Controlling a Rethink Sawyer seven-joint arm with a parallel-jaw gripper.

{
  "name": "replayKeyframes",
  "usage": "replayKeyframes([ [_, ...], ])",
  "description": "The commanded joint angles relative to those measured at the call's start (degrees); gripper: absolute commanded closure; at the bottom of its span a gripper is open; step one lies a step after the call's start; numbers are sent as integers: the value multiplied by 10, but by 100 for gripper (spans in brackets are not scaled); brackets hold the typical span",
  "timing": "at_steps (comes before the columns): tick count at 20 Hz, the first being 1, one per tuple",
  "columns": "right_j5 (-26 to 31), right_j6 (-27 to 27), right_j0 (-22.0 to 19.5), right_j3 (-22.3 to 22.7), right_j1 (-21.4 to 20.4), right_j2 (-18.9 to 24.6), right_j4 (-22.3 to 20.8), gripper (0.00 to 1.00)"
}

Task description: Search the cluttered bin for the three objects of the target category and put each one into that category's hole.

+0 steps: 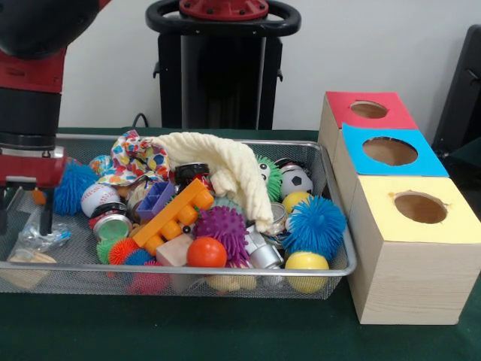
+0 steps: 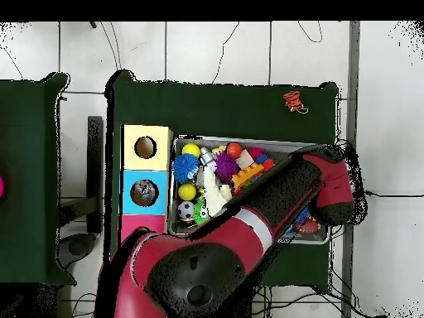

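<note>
Wire-mesh bin [image 1: 342,259] sits centre-left of front view on green table cloth [image 1: 225,331], packed w/ toys. Gripper [image 1: 25,209] hangs at far left edge over bin's left end; two dark fingers [image 1: 46,216] spread apart, nothing between them, just above a clear plastic bag [image 1: 41,237]. Blue spiky ball [image 1: 73,186] right beside gripper.

Clutter mid-bin: cream knit cloth [image 1: 225,169] draped over pile, orange toy block piece [image 1: 174,214], purple spiky ball [image 1: 222,229], orange ball [image 1: 206,253], baseball [image 1: 99,198], patterned fabric [image 1: 139,158]. Right end: blue puffer ball [image 1: 314,224], yellow ball [image 1: 307,265], soccer ball [image 1: 296,180].

Wooden box row right of bin, touching it: yellow-top hole [image 1: 420,207] nearest, blue-top hole [image 1: 389,151] mid, red-top hole [image 1: 368,110] upper. Target category can't tell.

Overhead: arm [image 2: 281,195] crosses bin diagonally, hides much of it.
</note>
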Motion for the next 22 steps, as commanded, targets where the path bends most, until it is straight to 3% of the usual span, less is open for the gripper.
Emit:
replayKeyframes([
  [1, -34, 153, -18, 28, -15, 117, 57, 0],
  [7, -32, 180, -17, 27, -9, 124, 45, 0],
  [22, 0, 175, -29, 18, -2, 162, 63, 0],
])
